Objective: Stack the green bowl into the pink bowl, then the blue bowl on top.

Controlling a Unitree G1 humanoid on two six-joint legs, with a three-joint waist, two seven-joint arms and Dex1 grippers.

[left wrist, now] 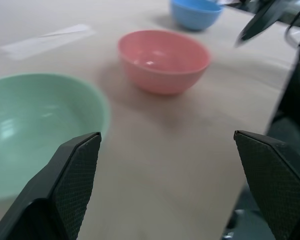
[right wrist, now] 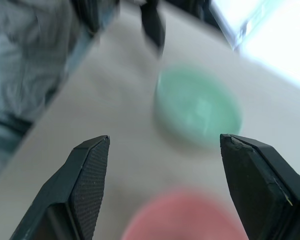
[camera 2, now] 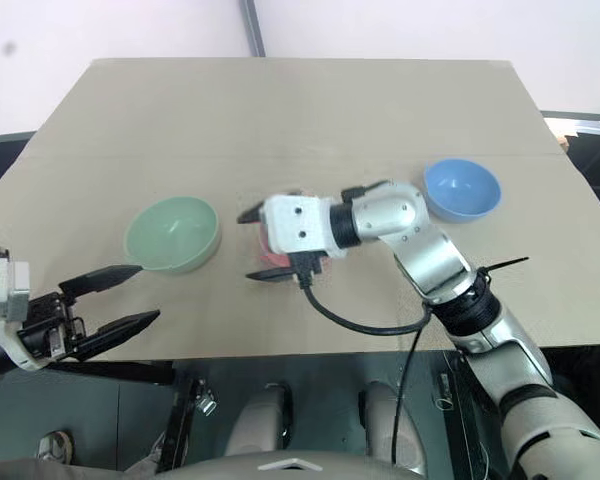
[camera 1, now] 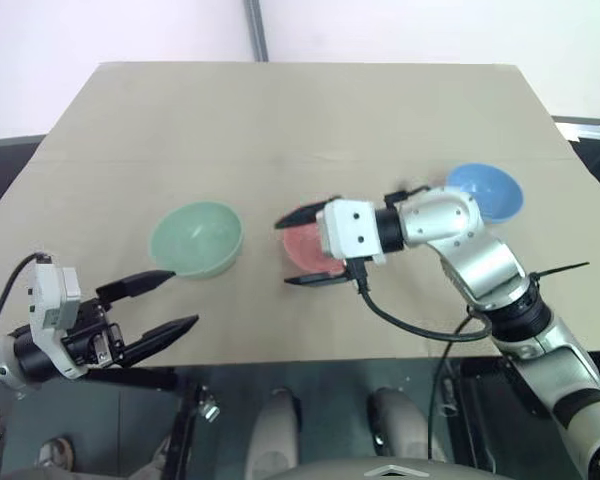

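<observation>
Left eye view: the left gripper (camera 1: pixel 165 303) is held wide open and empty, with the green bowl (camera 1: pixel 196 239) just past its fingertips. The pink bowl (camera 1: pixel 308 247) is partly hidden under the right gripper (camera 1: pixel 305 250), also spread open, arm bent across. The blue bowl (camera 1: pixel 485 190) is left behind that arm, unstacked.

green bowl (camera 1: pixel 196 238): plain pale mint | pink bowl (left wrist: pixel 163 60): plain salmon, right of green bowl | blue bowl (camera 1: pixel 485 190): plain sky-blue | worktop (camera 1: pixel 310 120): plain tan | claw fingers (left wrist: pixel 75 175): black, fine cross-hatch texture
</observation>
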